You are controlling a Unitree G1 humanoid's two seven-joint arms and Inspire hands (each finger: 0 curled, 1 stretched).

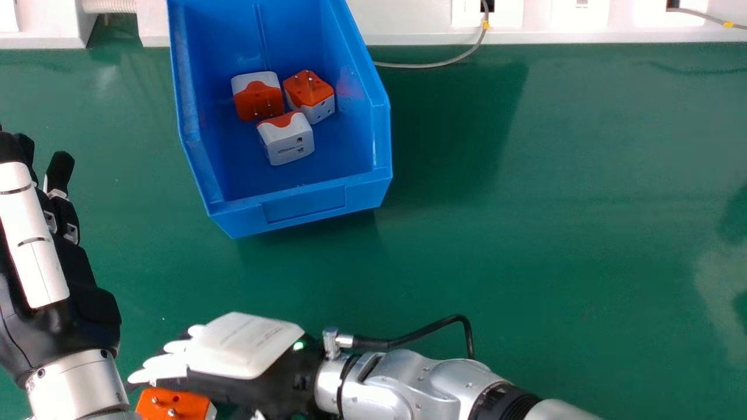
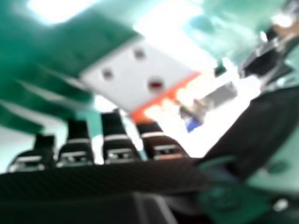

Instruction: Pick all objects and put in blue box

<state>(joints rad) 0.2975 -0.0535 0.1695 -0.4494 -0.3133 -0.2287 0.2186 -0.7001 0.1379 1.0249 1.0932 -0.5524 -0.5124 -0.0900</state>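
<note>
Showing near the right hand (image 1: 245, 347), its fingers loosely extended and white back faintly printed, was one plug adapter (image 1: 185, 402), orange-faced with metal pins, white-bodied with dark holes; likewise three similar adapters (image 1: 287, 140) inside the blue box (image 1: 303, 204), and the left hand (image 1: 35, 239), fingers outstretched.

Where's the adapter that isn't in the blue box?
The orange-and-white adapter is at the head view's bottom edge, left of centre, beside the right hand and the silver left forearm.

Silver forearm (image 1: 429, 379), black cable (image 1: 408, 338), black-and-white hand (image 1: 248, 347).
</note>
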